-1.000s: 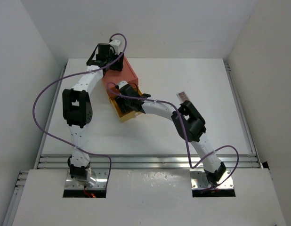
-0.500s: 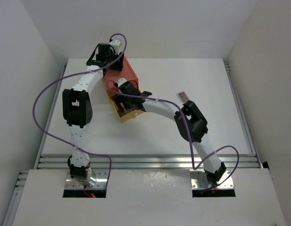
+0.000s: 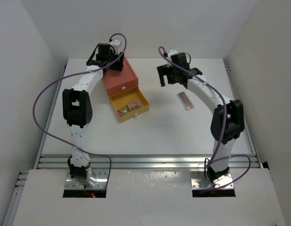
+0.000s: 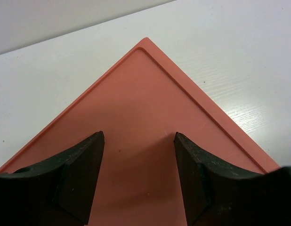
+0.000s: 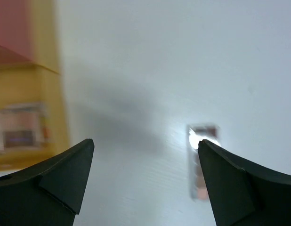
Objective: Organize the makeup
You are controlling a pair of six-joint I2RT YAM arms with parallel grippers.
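The long rectangular palette lies flat on the white table right of centre; it shows blurred in the right wrist view. Small palettes lie in the open yellow drawer of the orange box. My right gripper is open and empty, raised at the back, left of and beyond the long palette. My left gripper is open, its fingers resting over the box's orange top at the back corner. No brushes show.
White walls close in the table on three sides. A metal rail runs along the near edge. Purple cables loop from both arms.
My right arm has pulled out of the yellow drawer and swung back and right to the far side of the table. Palettes now show in the drawer. The left arm has not moved.
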